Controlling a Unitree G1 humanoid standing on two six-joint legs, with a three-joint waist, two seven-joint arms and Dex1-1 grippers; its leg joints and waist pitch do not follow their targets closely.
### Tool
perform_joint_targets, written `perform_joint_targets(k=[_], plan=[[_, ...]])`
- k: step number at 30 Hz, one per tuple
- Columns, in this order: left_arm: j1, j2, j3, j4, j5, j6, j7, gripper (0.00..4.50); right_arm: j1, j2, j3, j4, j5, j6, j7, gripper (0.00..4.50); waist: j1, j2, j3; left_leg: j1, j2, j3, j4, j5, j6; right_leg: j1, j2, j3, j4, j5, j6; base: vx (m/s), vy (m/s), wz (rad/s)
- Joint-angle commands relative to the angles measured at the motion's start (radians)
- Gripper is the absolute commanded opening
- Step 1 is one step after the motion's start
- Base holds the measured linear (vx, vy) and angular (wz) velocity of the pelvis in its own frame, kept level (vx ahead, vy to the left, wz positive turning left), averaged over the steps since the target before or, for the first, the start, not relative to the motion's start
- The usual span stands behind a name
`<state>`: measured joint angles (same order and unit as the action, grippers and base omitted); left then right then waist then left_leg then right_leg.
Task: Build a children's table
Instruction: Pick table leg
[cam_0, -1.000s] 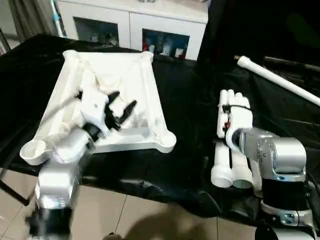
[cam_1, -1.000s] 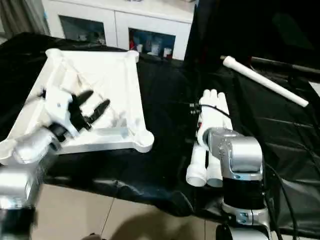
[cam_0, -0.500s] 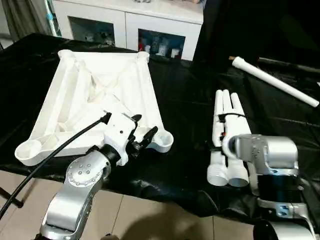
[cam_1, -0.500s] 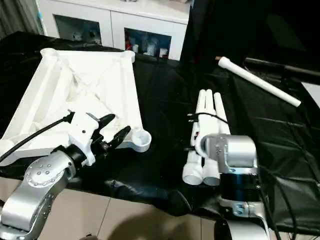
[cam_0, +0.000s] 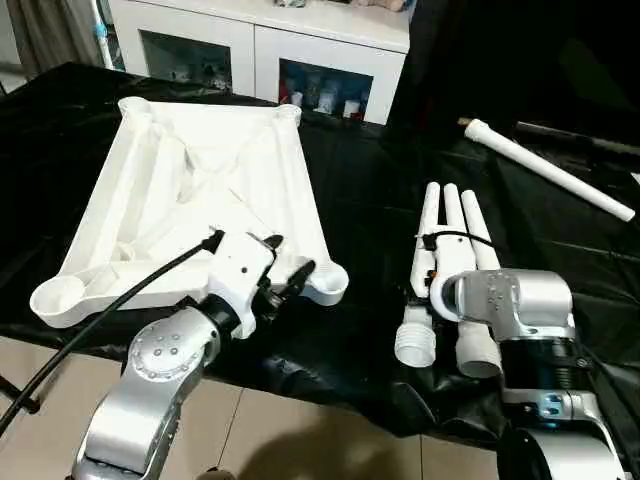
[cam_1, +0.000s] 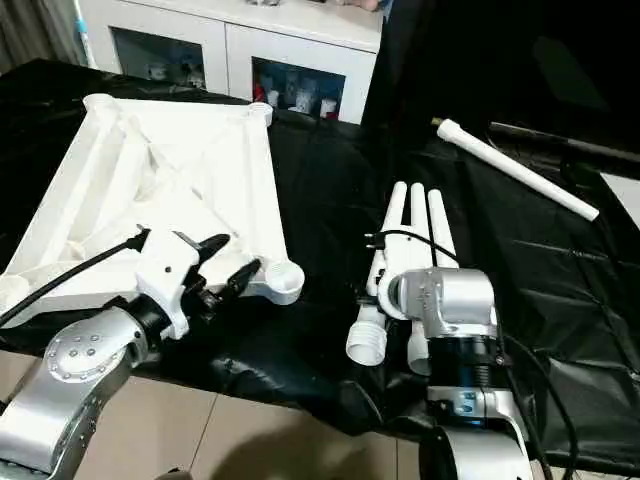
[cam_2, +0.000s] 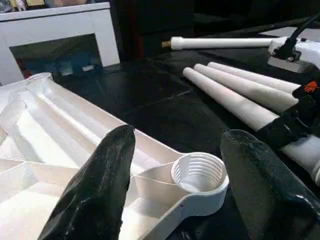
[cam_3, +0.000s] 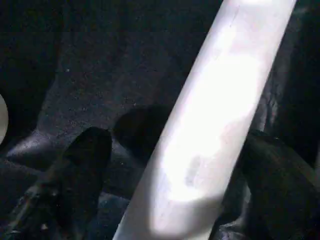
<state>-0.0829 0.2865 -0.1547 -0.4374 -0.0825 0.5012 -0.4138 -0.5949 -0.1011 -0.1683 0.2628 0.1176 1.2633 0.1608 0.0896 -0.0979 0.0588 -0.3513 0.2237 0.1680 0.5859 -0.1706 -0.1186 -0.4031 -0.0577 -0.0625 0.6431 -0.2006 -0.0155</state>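
Observation:
The children's table top (cam_0: 190, 190) lies upside down on the black cloth at the left, ribs up, a round socket at each corner. My left gripper (cam_0: 290, 258) hovers open at the near right corner socket (cam_2: 199, 172), which sits between its fingers (cam_2: 100, 190) without touching them. Three white legs (cam_0: 462, 225) lie side by side right of centre; the leftmost one (cam_1: 375, 300) is angled away from the others. My right gripper (cam_3: 180, 142) straddles that leg (cam_3: 210, 125), open, with a gap beside one finger (cam_3: 85, 165). A fourth leg (cam_0: 545, 165) lies at the far right.
The black cloth (cam_0: 365, 200) hangs over the near edge above a tiled floor (cam_0: 300, 430). A white cabinet (cam_0: 260, 40) stands behind. A black cable (cam_0: 110, 310) runs from my left wrist. A dark rod (cam_1: 560, 140) lies behind the fourth leg.
My left arm drew back from over the table top to its near right corner socket. The leftmost leg's wide end swung left, away from the other two. The right gripper's fingers narrowed slightly.

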Motion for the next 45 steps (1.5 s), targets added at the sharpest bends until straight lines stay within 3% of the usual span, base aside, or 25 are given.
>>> perform_joint_targets(k=[1, 11, 21, 27, 31, 32, 34, 35, 37, 39, 41, 43, 44, 45], plan=[[-0.009, 0.001, -0.009, -0.017, 0.005, 0.013, -0.003, 3.06, -0.028, -0.007, -0.029, 0.032, 0.018, -0.012, -0.002, 3.80, 0.001, 0.005, -0.059, 0.003, 0.001, 0.004, -0.064, -0.188, -0.059, 0.040, -0.061, 0.046, -0.091, -0.266, -0.038, 0.000, 0.000, 0.00], [-0.013, 0.015, -0.002, -0.023, 0.003, 0.023, 0.001, 3.06, -0.046, -0.001, -0.057, 0.118, 0.032, -0.040, -0.004, 3.14, 0.002, 0.001, -0.061, 0.002, 0.001, 0.004, -0.063, -0.175, -0.058, 0.041, -0.061, 0.045, -0.088, -0.250, -0.044, 0.000, 0.000, 0.00], [-0.010, 0.022, 0.002, -0.024, 0.007, 0.021, 0.012, 3.06, -0.069, 0.010, -0.085, 0.177, 0.051, -0.059, -0.021, 2.07, 0.002, -0.009, -0.060, 0.003, 0.000, 0.004, -0.064, -0.197, -0.062, 0.039, -0.062, 0.044, -0.092, -0.289, -0.033, 0.000, 0.000, 0.00], [-0.018, 0.024, 0.006, -0.013, 0.012, 0.013, 0.022, 3.06, -0.087, 0.013, -0.103, 0.207, 0.062, -0.080, -0.026, 1.82, 0.002, -0.009, -0.061, 0.003, 0.002, 0.003, -0.064, -0.194, -0.066, 0.038, -0.062, 0.043, -0.090, -0.274, -0.036, 0.000, 0.000, 0.00], [-0.047, 0.018, 0.030, 0.004, 0.018, -0.002, 0.041, 3.06, -0.108, 0.029, -0.152, 0.199, 0.091, -0.110, -0.038, 1.81, 0.001, -0.007, -0.062, 0.005, 0.001, 0.003, -0.063, -0.205, -0.066, 0.037, -0.062, 0.043, -0.090, -0.275, -0.038, 0.000, 0.000, 0.00], [-0.076, 0.003, 0.063, 0.027, -0.002, 0.009, 0.056, 3.35, -0.114, 0.040, -0.174, 0.164, 0.120, -0.167, -0.021, 1.81, 0.003, 0.003, -0.061, 0.005, 0.000, 0.001, -0.064, -0.207, -0.069, 0.037, -0.062, 0.043, -0.088, -0.264, -0.042, 0.000, 0.000, 0.00], [-0.095, -0.012, 0.089, 0.039, -0.027, 0.030, 0.063, 3.42, -0.115, 0.047, -0.185, 0.134, 0.143, -0.215, 0.000, 1.81, 0.002, -0.004, -0.064, 0.005, 0.000, 0.002, -0.062, -0.206, -0.067, 0.039, -0.061, 0.042, -0.087, -0.248, -0.049, 0.000, 0.000, 0.00], [-0.111, -0.036, 0.117, 0.040, -0.076, 0.054, 0.060, 3.45, -0.106, 0.047, -0.175, 0.102, 0.154, -0.266, 0.036, 1.81, 0.003, -0.003, -0.064, 0.004, 0.001, 0.002, -0.062, -0.199, -0.066, 0.040, -0.062, 0.043, -0.085, -0.234, -0.052, 0.000, 0.000, 0.00], [-0.175, -0.113, 0.195, 0.055, -0.197, 0.102, 0.082, 3.63, -0.084, 0.036, -0.144, 0.018, 0.200, -0.354, 0.161, 1.80, 0.007, 0.009, -0.067, 0.003, 0.002, 0.005, -0.058, -0.186, -0.068, 0.042, -0.061, 0.044, -0.080, -0.167, -0.082, 0.000, 0.000, 0.00], [-0.211, -0.142, 0.220, 0.060, -0.264, 0.132, 0.074, 3.83, -0.076, 0.025, -0.131, -0.015, 0.228, -0.360, 0.226, 1.80, 0.011, 0.005, -0.068, 0.000, 0.000, 0.005, -0.057, -0.169, -0.057, 0.048, -0.057, 0.044, -0.075, -0.114, -0.101, 0.000, 0.000, 0.00], [-0.322, -0.223, 0.293, 0.089, -0.445, 0.289, 0.089, 3.95, -0.039, -0.011, -0.089, -0.137, 0.335, -0.298, 0.420, 1.80, 0.019, 0.002, -0.068, 0.003, 0.000, 0.005, -0.054, -0.170, -0.049, 0.052, -0.058, 0.043, -0.072, -0.109, -0.108, 0.000, 0.000, 0.00], [-0.370, -0.251, 0.324, 0.121, -0.502, 0.342, 0.102, 4.12, -0.019, -0.022, -0.074, -0.192, 0.386, -0.277, 0.495, 1.80, 0.026, -0.004, -0.065, -0.004, -0.002, 0.006, -0.054, -0.158, -0.028, 0.055, -0.058, 0.043, -0.078, -0.115, -0.106, 0.000, 0.000, 0.00], [-0.399, -0.259, 0.337, 0.145, -0.528, 0.358, 0.102, 4.25, -0.009, -0.028, -0.069, -0.223, 0.418, -0.255, 0.530, 1.80, 0.028, -0.004, -0.066, -0.001, -0.001, 0.005, -0.053, -0.160, -0.024, 0.054, -0.059, 0.043, -0.078, -0.120, -0.107, 0.000, 0.000, 0.00], [-0.474, -0.278, 0.372, 0.206, -0.593, 0.392, 0.102, 4.30, 0.013, -0.045, -0.054, -0.286, 0.487, -0.215, 0.596, 1.80, 0.031, -0.008, -0.066, -0.004, -0.004, 0.005, -0.053, -0.143, -0.018, 0.057, -0.058, 0.043, -0.080, -0.125, -0.101, 0.000, 0.000, 0.00]])
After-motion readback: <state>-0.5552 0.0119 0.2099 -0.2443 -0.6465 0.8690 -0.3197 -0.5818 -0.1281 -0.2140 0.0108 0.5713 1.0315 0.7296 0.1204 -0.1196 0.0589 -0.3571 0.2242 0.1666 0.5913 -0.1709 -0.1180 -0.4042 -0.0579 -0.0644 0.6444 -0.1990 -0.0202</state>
